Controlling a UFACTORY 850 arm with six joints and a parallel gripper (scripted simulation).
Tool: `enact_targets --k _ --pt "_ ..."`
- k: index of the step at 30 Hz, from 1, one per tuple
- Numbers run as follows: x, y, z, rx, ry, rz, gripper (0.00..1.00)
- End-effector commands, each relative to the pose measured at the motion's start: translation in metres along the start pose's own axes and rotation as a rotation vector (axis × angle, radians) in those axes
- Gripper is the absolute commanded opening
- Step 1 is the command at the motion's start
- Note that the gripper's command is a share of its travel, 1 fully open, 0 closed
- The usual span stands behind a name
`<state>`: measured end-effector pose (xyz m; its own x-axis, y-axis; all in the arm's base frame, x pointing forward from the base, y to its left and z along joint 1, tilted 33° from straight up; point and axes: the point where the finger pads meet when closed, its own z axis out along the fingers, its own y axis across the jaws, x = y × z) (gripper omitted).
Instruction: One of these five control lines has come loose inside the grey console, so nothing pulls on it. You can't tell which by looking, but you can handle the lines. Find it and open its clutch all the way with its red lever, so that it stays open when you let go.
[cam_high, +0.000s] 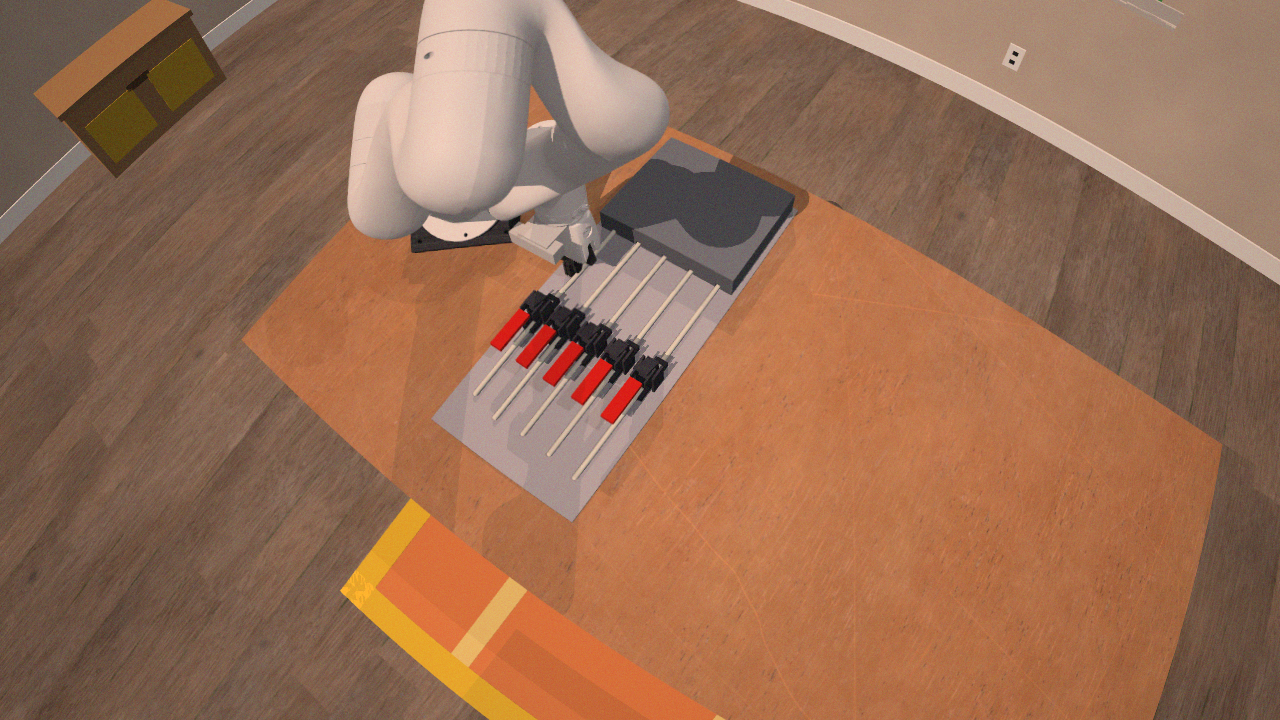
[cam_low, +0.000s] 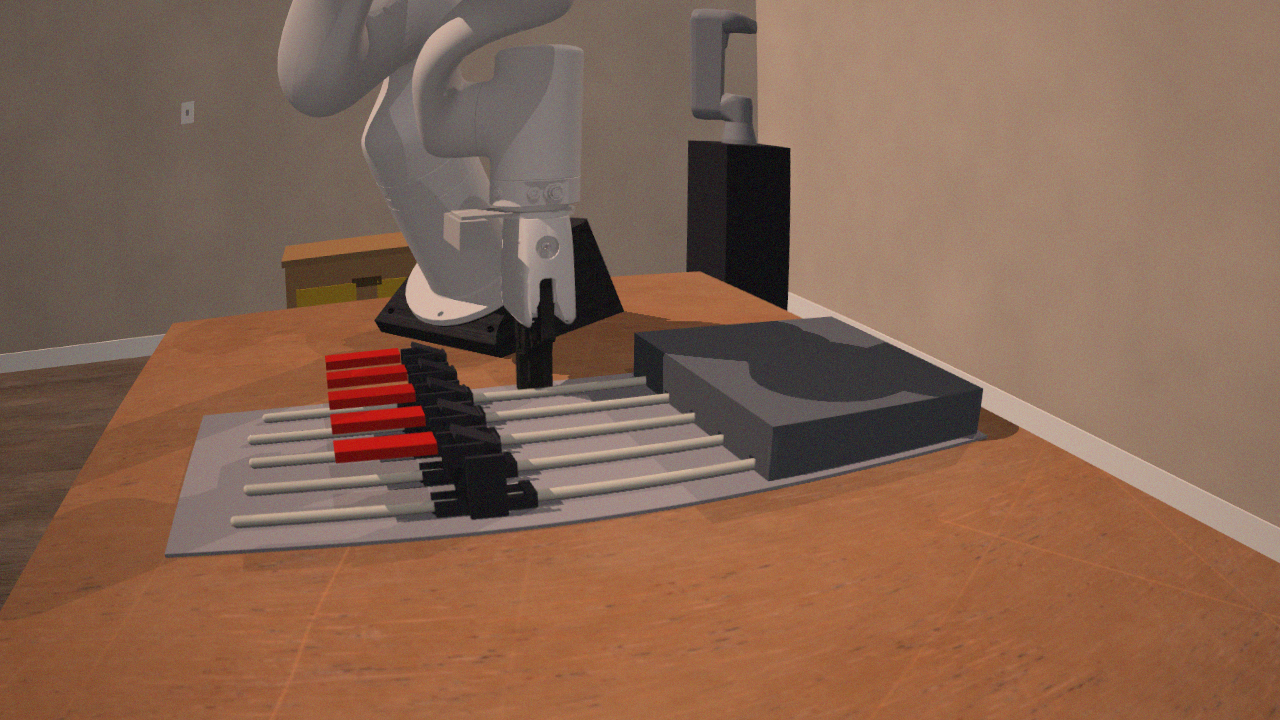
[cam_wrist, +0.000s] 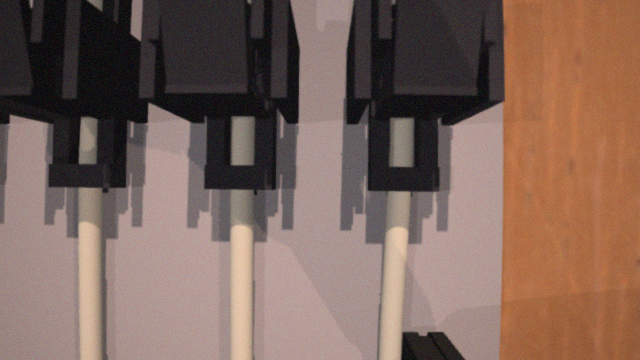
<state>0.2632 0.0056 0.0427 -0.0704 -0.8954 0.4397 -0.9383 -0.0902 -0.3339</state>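
Note:
My gripper (cam_high: 578, 266) (cam_low: 534, 383) (cam_wrist: 433, 346) is shut and empty. Its fingertips are low over the grey base plate (cam_high: 501, 447) (cam_low: 205, 501), on the outer side of the end line nearest the arm base (cam_wrist: 394, 280). They are against this line or very close to it, and the line slants slightly inward away from them in the wrist view. The neighbouring line (cam_wrist: 242, 295) (cam_high: 613, 280) looks straight. Five black clutches carry red levers, all lying back away from the console; the arm-side lever (cam_high: 510, 329) (cam_low: 362, 359) and the far-side lever (cam_high: 621, 400) (cam_low: 384, 447) look alike.
The grey console (cam_high: 760, 205) (cam_low: 868, 402) stands at one end of the plate, close beside the gripper. The clutch row stands on the other side of the fingers. The arm's base is behind the gripper. An orange and yellow tray (cam_high: 487, 622) lies beyond the plate's far end.

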Motion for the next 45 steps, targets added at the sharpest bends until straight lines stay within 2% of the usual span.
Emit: enact_targets --k 1,22,26,32,34,40,45 --pt "0.0 0.003 0.0 0.0 -0.001 0.0 0.0" --pt "0.0 0.01 -0.002 0.0 -0.001 0.0 0.0" --pt "0.0 0.01 -0.014 0.0 -0.001 0.0 0.0" --pt "0.0 0.01 -0.044 0.0 -0.001 0.0 0.0" --pt "0.0 0.01 -0.044 0.0 -0.001 0.0 0.0" --pt "0.0 0.01 -0.071 0.0 -0.001 0.0 0.0" --pt "0.0 0.01 -0.083 0.0 -0.001 0.0 0.0"
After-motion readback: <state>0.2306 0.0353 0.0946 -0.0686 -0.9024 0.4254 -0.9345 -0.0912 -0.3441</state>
